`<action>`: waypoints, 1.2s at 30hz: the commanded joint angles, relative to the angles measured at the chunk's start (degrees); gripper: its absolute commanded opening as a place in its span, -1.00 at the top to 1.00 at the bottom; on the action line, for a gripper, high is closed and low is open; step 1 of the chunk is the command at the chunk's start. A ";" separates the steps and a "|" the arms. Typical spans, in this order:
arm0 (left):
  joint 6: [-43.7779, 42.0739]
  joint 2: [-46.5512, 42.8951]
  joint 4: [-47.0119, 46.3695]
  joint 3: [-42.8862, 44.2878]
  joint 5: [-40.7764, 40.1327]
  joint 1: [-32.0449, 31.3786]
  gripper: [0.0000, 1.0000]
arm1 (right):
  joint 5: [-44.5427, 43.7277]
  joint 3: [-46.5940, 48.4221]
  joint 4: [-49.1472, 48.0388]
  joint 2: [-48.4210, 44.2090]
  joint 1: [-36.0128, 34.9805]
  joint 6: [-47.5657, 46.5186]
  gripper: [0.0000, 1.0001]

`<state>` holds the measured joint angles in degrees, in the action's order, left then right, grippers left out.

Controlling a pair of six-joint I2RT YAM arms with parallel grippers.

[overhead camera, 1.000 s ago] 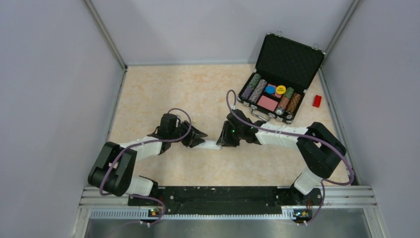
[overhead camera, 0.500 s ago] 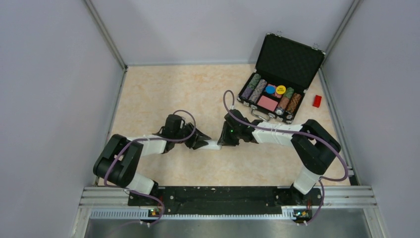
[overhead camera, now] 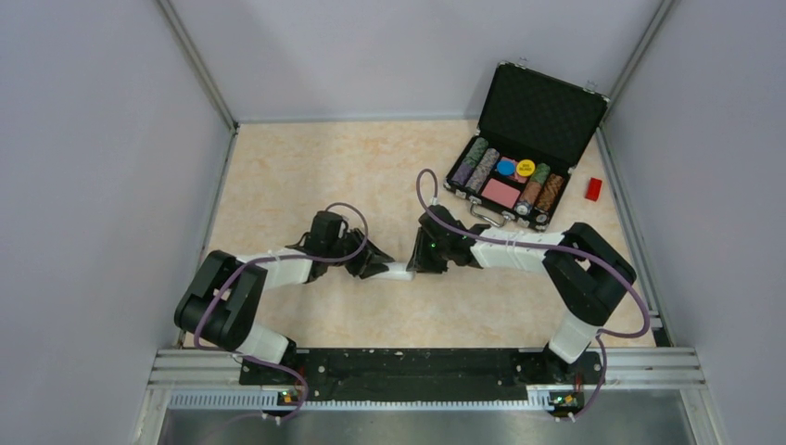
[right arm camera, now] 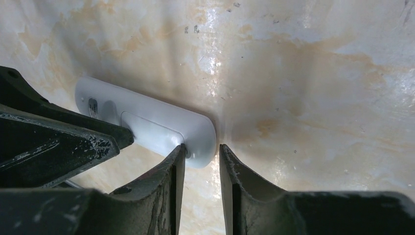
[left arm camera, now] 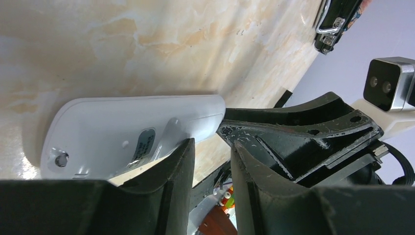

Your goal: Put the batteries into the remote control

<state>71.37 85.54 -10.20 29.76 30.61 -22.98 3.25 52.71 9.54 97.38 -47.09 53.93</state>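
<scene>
While remote control lies flat, chip case apart.

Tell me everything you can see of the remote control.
The remote control is slim, white, smooth plastic by its look, with rounded ends. It lies on the marbled table, back up: a cover seam, a small label and a round recess show. The left gripper is at one end, the right gripper at the other; whether either grips it is unclear.

remote control: smooth white plastic, satin sheen. table: glossy marble-look, glare spots. right gripper fingers: matt black plastic, scuffed. case, upper right: black foam lining, metal trim.
</scene>
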 commanded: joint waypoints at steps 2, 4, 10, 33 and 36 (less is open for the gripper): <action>-3.31 -2.21 2.57 4.51 -1.31 -0.22 0.21 | -2.89 3.81 3.24 -2.88 -1.31 -2.87 0.16; -5.04 -3.51 5.23 7.52 -1.94 -0.21 0.18 | -4.74 5.44 4.68 -4.69 -1.30 -4.27 0.04; -12.11 -9.34 18.00 14.30 -8.21 -0.02 -0.02 | -8.70 6.61 8.47 -10.34 -1.08 -10.06 -0.04; -29.30 -63.13 63.44 19.67 -40.87 -0.04 -0.98 | -34.90 3.48 44.37 -64.10 -0.66 -11.86 -0.84; -28.17 -67.56 68.13 21.52 -43.16 0.01 -0.98 | -39.71 9.24 50.09 -69.81 -0.64 -13.15 -0.98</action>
<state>43.97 22.37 49.28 47.81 -6.52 -22.98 -27.31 53.49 48.51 34.06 -47.62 42.00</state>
